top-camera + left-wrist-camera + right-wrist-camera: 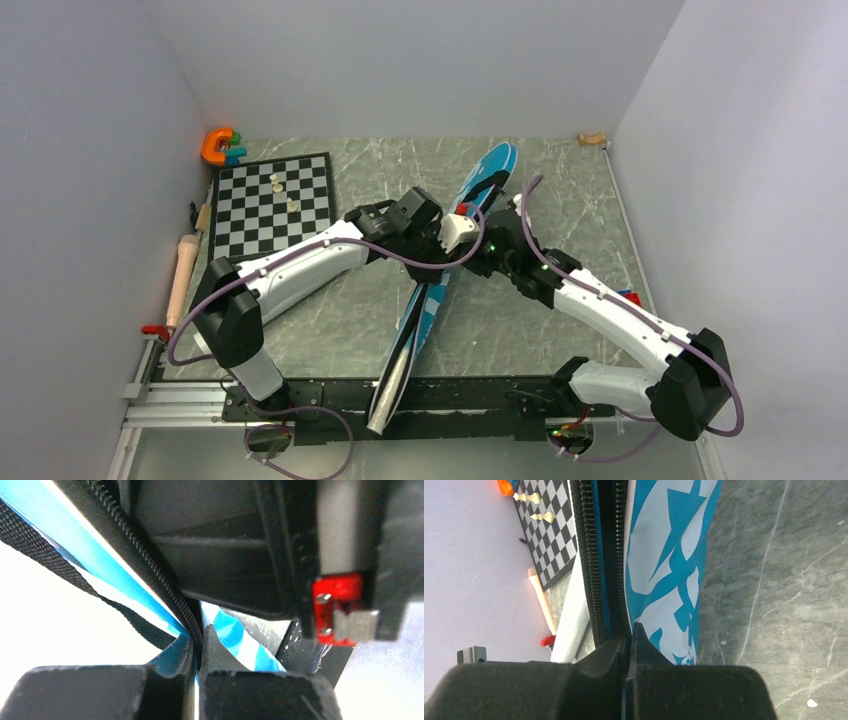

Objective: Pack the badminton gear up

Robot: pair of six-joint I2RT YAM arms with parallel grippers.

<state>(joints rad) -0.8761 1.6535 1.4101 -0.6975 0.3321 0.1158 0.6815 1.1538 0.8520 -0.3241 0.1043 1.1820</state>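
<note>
Currently bag lies diagonally on surface, just right of chessboard. Left fingers and right fingers both pinch its fabric edge by zipper. Looks light, soft, floppy; grip the stiffer zipper hem, not panel.

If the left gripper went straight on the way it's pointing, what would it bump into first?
The blue bag: the left gripper is shut on its zipper edge. Close beyond looks like the right gripper; depth unclear.
</note>
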